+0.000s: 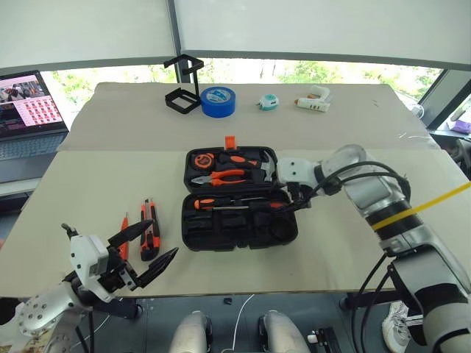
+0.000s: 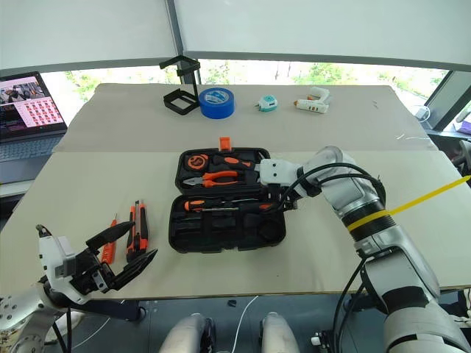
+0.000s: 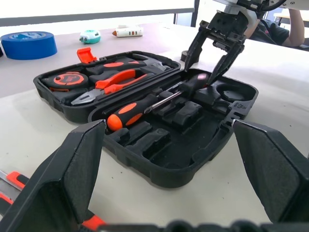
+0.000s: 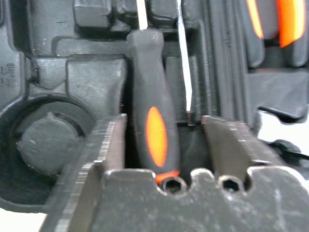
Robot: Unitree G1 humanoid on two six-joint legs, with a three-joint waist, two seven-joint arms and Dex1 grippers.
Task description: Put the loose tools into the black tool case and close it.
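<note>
Black tool case (image 1: 239, 202) lies open and flat in the middle of the beige table (image 1: 346, 243) in the left eye view, a small orange latch (image 1: 229, 141) on its far edge; the far half holds orange-handled pliers (image 1: 221, 177) and a round tape measure (image 1: 199, 160), the near half two screwdrivers (image 1: 235, 204) laid lengthwise. Just left of the case lie a chunky utility knife (image 1: 150, 229) and a slim orange tester pen (image 1: 124, 237), both loose on the table. The right gripper (image 1: 293, 197) reaches down over the case's right end; the left gripper (image 1: 147, 250) hovers near the knife, fingers spread wide. In the left wrist view, the case's empty moulded slots show in the near half, and the right gripper's fingers stand apart above a screwdriver handle. In the right wrist view, its fingers (image 4: 108, 145) straddle the black-and-orange handle (image 4: 152, 135) without pressing it. No writing is legible.
</note>
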